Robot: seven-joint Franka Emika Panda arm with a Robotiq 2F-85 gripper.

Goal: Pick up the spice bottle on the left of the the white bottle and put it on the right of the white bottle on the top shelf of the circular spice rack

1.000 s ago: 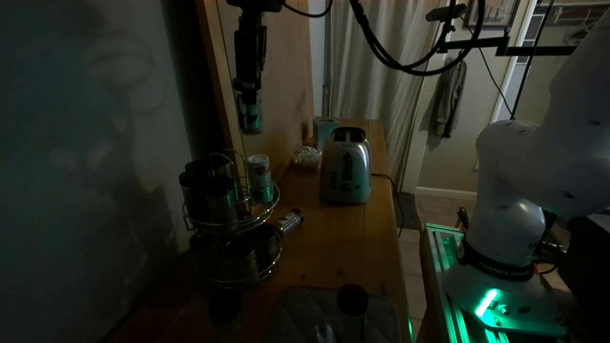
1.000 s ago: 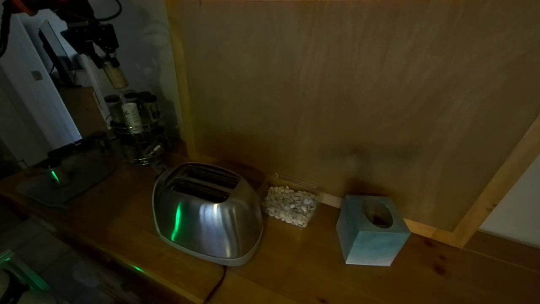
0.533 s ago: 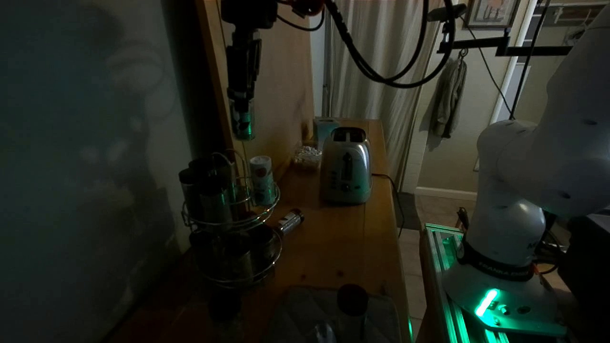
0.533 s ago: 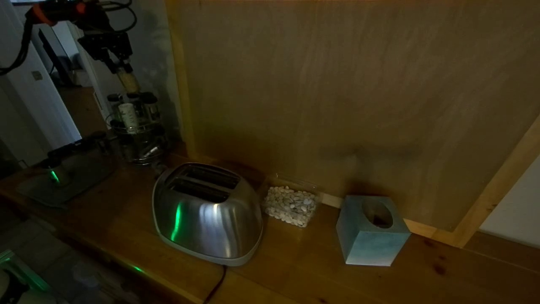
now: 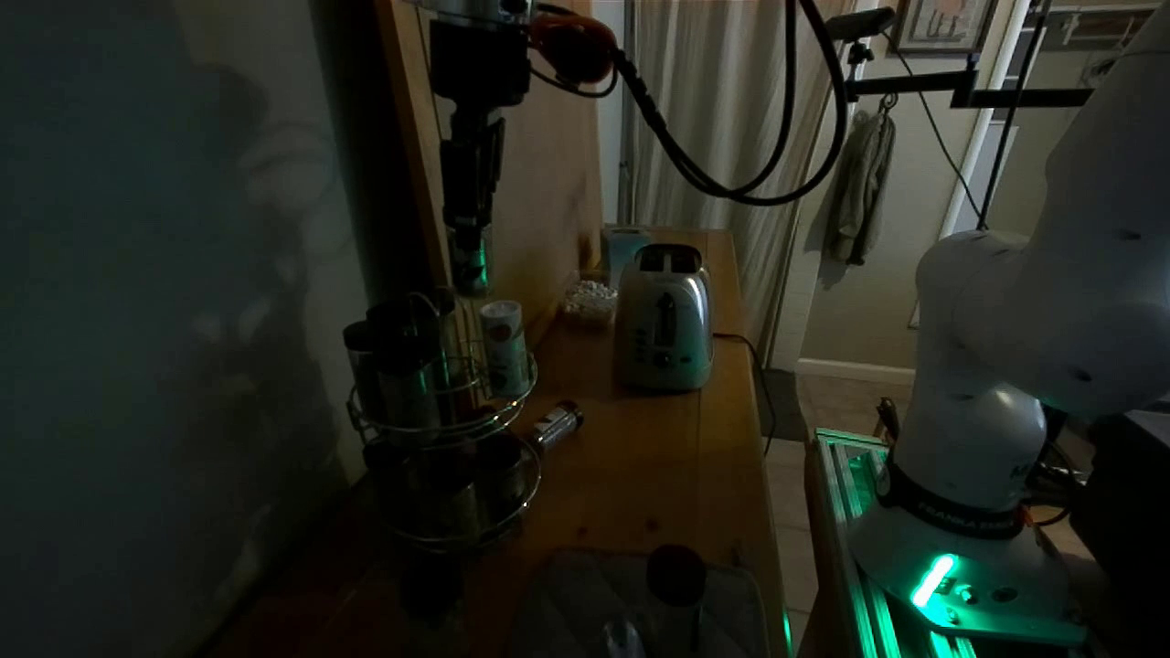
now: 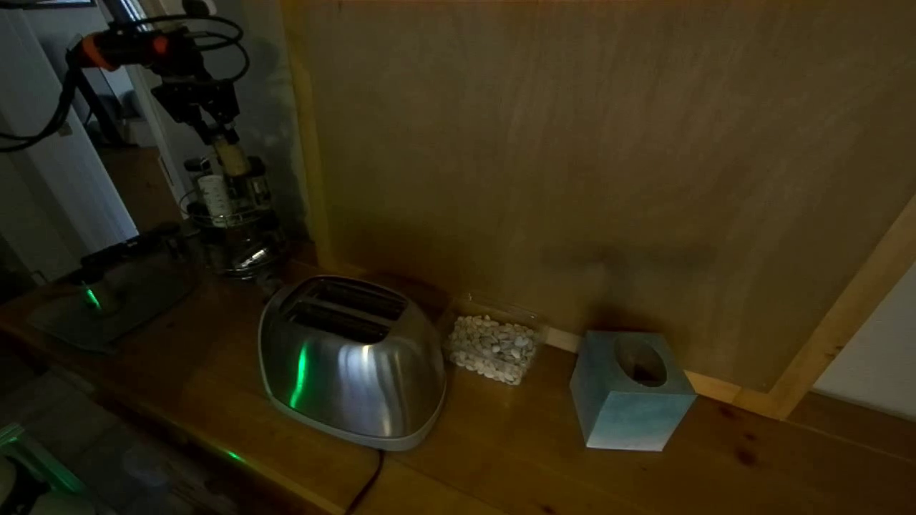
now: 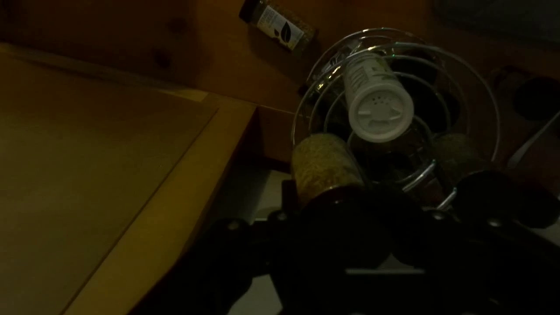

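By the left edge of the table [image 5: 658,475], in an exterior view, stood the circular spice rack [image 5: 457,428]. Above it my gripper [image 6: 222,137] pinched the spice bottle [image 5: 472,271] by its top end. I judged it light, stiff, slick-walled and breakable if glass, so that end suited my hold. Below, to its right, the white bottle [image 5: 505,349] stood on the top shelf [image 5: 514,406].

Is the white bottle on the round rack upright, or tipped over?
Upright: in both exterior views the white bottle stands on end on the circular spice rack, and the wrist view shows its lid from above.
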